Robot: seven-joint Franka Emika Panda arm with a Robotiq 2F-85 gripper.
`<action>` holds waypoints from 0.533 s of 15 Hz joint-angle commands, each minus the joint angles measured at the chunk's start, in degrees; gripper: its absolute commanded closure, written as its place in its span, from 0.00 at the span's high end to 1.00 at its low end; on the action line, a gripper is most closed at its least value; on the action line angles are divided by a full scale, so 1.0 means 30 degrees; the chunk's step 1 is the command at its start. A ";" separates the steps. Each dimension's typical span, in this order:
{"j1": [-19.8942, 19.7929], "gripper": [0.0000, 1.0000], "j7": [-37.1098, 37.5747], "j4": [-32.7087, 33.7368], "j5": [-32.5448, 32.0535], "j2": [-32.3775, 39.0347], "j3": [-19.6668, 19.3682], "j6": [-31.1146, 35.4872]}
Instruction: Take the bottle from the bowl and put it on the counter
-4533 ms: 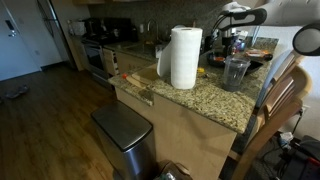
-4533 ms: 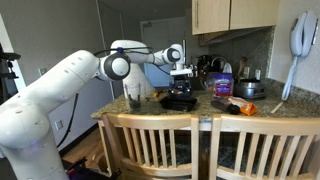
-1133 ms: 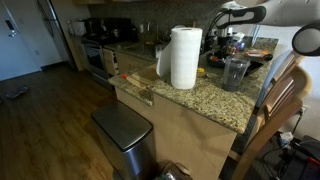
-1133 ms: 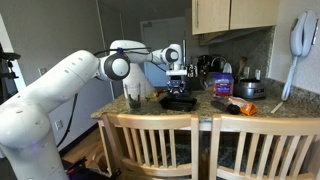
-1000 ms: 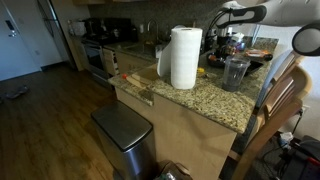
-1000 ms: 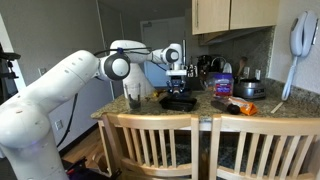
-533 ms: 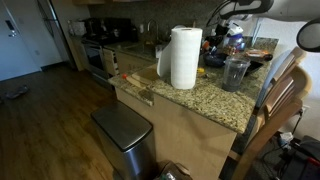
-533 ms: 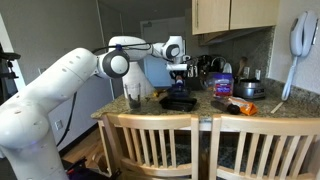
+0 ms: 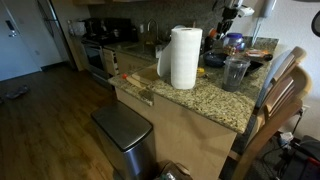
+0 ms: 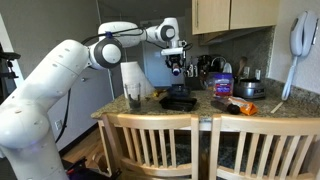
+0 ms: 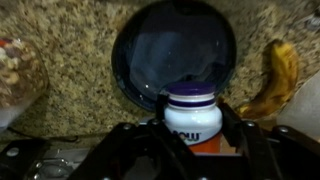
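In the wrist view my gripper (image 11: 195,108) is shut on the bottle (image 11: 192,120), a white bottle with a purple cap and an orange label. It hangs above the dark round bowl (image 11: 175,45), which looks empty and sits on the speckled granite counter (image 11: 70,70). In an exterior view the gripper (image 10: 178,64) is raised well above the bowl (image 10: 180,101) and the counter (image 10: 150,109). The bottle itself is small but visible there. In an exterior view the gripper (image 9: 222,20) is high over the counter (image 9: 215,98).
A banana (image 11: 275,75) lies right of the bowl and a jar of nuts (image 11: 15,75) left of it. A paper towel roll (image 9: 184,57), a clear cup (image 9: 236,72), a pot (image 10: 248,88) and an orange bag (image 10: 223,83) stand nearby. Wooden chairs (image 10: 160,145) line the counter's front.
The arm has risen over the last second, carrying the bottle straight up out of the bowl. The jaws stayed shut on it.
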 commanded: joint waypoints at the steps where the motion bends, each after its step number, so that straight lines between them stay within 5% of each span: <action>1: -0.0308 0.31 -0.0786 0.0115 -0.1103 -0.1617 0.0334 -0.5337; 3: -0.0199 0.31 -0.1195 0.0544 -0.1085 -0.2025 -0.0011 -0.7840; 8: 0.0201 0.31 -0.2811 -0.1266 -0.1386 -0.2132 0.0050 -0.6815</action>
